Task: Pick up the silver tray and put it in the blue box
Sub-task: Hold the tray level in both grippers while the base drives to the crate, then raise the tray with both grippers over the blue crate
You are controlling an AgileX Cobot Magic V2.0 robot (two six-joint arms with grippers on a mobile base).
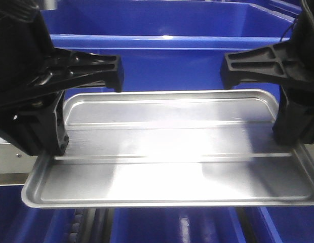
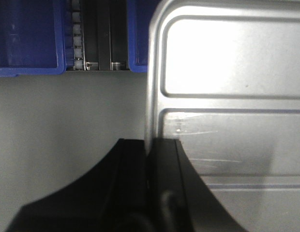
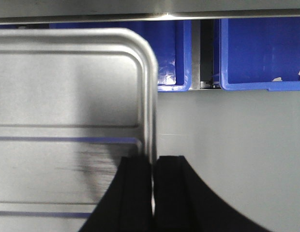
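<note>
The silver tray (image 1: 167, 152) hangs level between my two arms, its long ridges running left to right. My left gripper (image 1: 58, 147) is shut on the tray's left rim, and the left wrist view shows the rim (image 2: 152, 87) pinched between its black fingers (image 2: 162, 159). On the opposite rim my right gripper (image 1: 287, 137) is shut too; in the right wrist view the edge (image 3: 151, 96) runs into its closed jaws. Beyond the tray's far edge stands the blue box (image 1: 147, 43), large and deep, with its thick rim facing me.
A grey flat surface (image 2: 67, 111) lies under the tray's ends in both wrist views. More blue crates (image 3: 256, 53) sit past it, with a black roller track (image 2: 97, 34) between them. A steel rail (image 3: 92, 18) crosses the top of the right wrist view.
</note>
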